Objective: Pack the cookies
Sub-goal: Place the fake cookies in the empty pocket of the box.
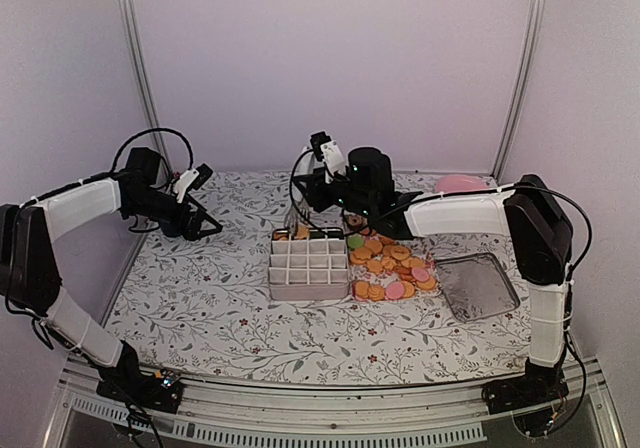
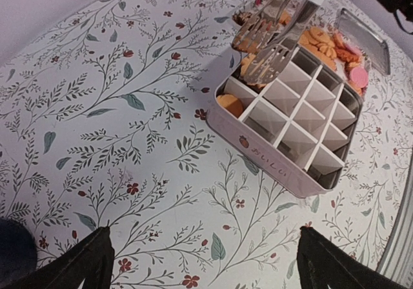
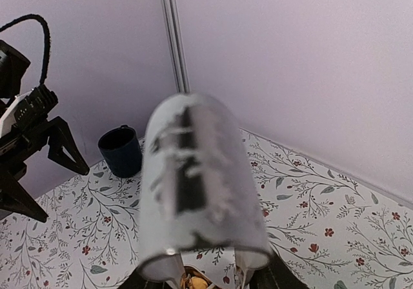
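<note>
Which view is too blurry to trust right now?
Right wrist: the metal fork-tipped tongs fill the centre as a pale out-of-focus blur; background sharp. Left wrist: crisp on the white gridded box, no glare. Top: soft, even light, faint shadows.

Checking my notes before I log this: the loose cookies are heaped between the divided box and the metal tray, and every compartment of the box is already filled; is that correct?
Not quite: the left wrist view shows cookies only in a few compartments of the divided box, near the tongs; the rest are empty. The loose cookies are heaped between it and the metal tray.
</note>
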